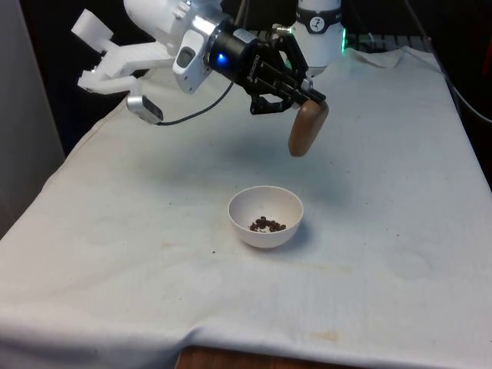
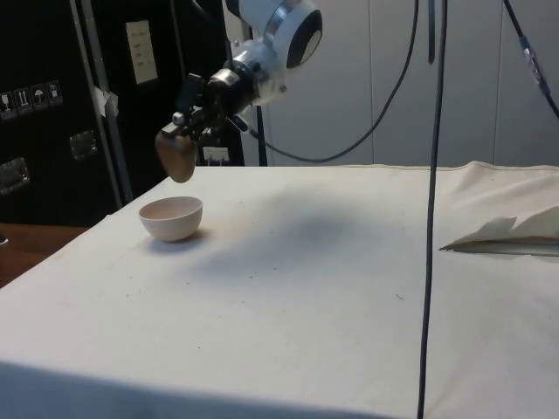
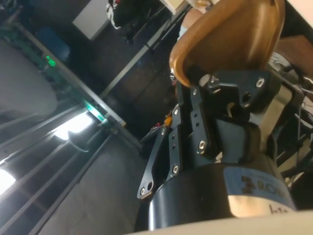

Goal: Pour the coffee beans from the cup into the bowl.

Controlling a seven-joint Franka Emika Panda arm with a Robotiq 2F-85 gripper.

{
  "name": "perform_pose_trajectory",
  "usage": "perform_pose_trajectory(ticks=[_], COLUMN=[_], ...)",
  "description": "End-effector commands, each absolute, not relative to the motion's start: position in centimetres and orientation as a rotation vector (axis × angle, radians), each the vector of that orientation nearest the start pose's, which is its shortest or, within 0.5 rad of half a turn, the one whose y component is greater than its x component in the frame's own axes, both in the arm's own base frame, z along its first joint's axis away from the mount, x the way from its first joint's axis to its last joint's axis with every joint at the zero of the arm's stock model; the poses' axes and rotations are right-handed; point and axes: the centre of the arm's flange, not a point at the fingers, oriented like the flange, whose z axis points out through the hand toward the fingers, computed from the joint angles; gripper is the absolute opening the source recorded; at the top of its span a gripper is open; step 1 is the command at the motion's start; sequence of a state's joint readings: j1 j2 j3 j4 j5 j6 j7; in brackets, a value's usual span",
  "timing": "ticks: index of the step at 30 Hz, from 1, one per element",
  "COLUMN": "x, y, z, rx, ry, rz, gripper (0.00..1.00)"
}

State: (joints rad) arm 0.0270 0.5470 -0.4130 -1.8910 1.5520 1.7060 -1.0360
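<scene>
Coffee beans [image 1: 267, 225] are seen as a small dark cluster at the bottom of the white bowl [image 1: 265, 199], which stands on the desk [image 1: 384, 254] under its white cloth. A brown cup [image 1: 307, 128] is held in the air, hanging below the gripper's fingers, above the bowl and a little toward the front view's right. The cup is clamped at its rim by the black gripper [image 1: 311, 98], whose fingers are closed on it.
</scene>
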Motion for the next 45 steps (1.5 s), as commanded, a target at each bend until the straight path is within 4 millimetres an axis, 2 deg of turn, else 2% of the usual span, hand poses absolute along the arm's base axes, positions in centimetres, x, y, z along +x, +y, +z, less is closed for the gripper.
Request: perform_pose_trajectory(ticks=[1, 45], x=[60.4, 58.9], y=[-12.4, -11.4], z=[24.8, 24.2], rx=[-1.931, -2.179], ry=[0.176, -0.093], rz=[-0.434, -0.330], gripper=[0.00, 0.00])
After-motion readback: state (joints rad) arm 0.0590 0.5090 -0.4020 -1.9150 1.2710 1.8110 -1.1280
